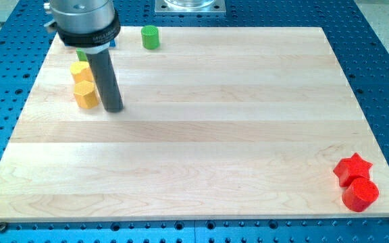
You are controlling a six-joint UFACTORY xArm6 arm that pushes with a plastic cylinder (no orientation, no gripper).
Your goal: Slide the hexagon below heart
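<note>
A yellow hexagon point(85, 94) lies near the board's upper left. Another yellow block point(80, 70), which looks like a heart, touches it from above. My tip point(114, 108) rests on the board just to the right of the hexagon, close to its lower right side; I cannot tell whether they touch. The rod rises from the tip toward the view's top, and the arm's head hides the board corner there.
A green cylinder point(150, 37) stands near the top edge. A green block point(81, 55) peeks out under the arm's head, above the yellow blocks. A red star point(352, 168) and a red cylinder point(360, 194) sit at the lower right corner.
</note>
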